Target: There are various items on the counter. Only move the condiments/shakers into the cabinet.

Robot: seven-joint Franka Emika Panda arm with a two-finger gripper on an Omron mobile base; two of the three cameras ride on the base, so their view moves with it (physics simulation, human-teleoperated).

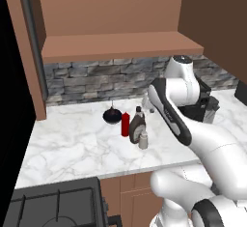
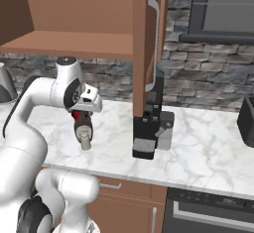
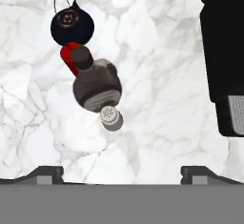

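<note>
While the white robot arm (image 1: 193,124) reaches out over the white marble counter with grey veins (image 1: 72,144), its two-finger gripper (image 3: 121,173) hangs above the slab with its jaws spread wide and nothing between them; in the hand view the two dark fingertips (image 3: 45,173) stand far apart at the bottom, clear of every item.

Four small things stand in a tight cluster on the counter. The slim red squeeze bottle (image 1: 125,123) is upright, with the taller dark brown bottle with a black cap (image 1: 137,123) just beside it on the right in the left base view. The small pale grey shaker (image 1: 143,139) stands at the front of the brown bottle, nearer the counter's edge, close against it. Behind and to the left of the red bottle sits the round black object with a thin stem (image 1: 112,115).

From the hand view, looking down, the shaker's perforated top (image 3: 110,117) lies nearest the gripper, then the brown bottle (image 3: 95,87), the red bottle (image 3: 70,58) and the black object (image 3: 71,25) in a line leading away.

The brown wooden wall cabinet with a wide plain shelf (image 1: 120,45) hangs above the grey stone backsplash (image 1: 96,78), well above the cluster. A black coffee machine (image 2: 149,133) stands on the counter to the right of the items.
</note>
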